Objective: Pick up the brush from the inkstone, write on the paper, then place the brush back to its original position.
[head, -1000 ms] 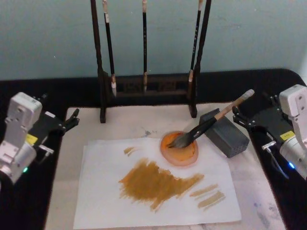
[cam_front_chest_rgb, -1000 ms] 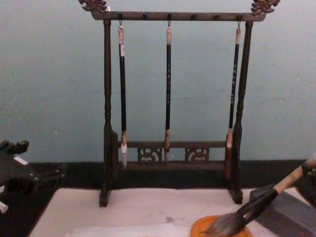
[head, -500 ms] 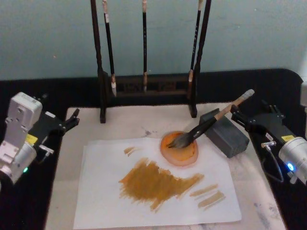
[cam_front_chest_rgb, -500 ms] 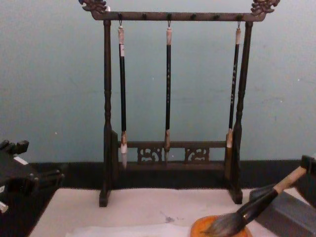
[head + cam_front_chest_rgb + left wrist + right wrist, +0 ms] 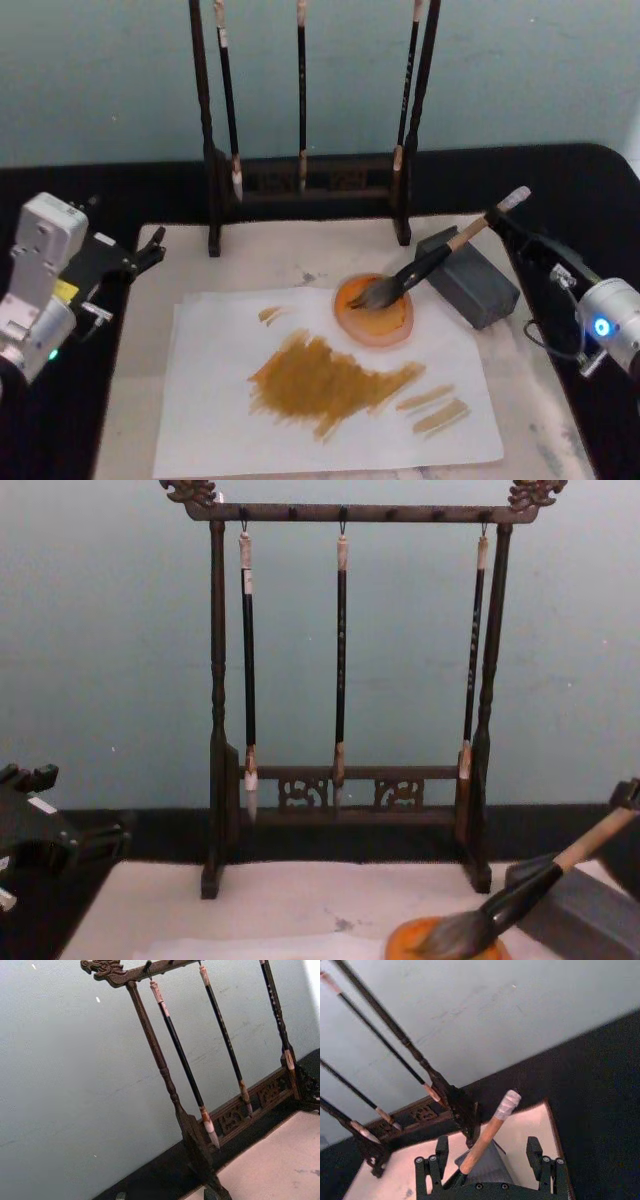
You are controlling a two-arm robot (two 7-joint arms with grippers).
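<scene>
My right claw (image 5: 487, 1145) is spread apart astride the brush (image 5: 422, 268) handle's right end. Bristles lie in the orange dish (image 5: 372, 318), handle on the grey block (image 5: 472, 285). Left claw (image 5: 148, 250) sits far left.

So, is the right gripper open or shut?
Open: the right gripper has its fingers apart on both sides of the brush handle, not touching it.

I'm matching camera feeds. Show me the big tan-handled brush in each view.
Head view: brush right of centre, bristles in the orange dish, handle over the grey block; left gripper parked far left.
Chest view: brush in the bottom right corner, slanting up.
Right wrist view: brush handle between the right gripper's open jaws.
Left wrist view: faces the rack instead.
Shared landmark: the tall dark rack at the back.
</scene>
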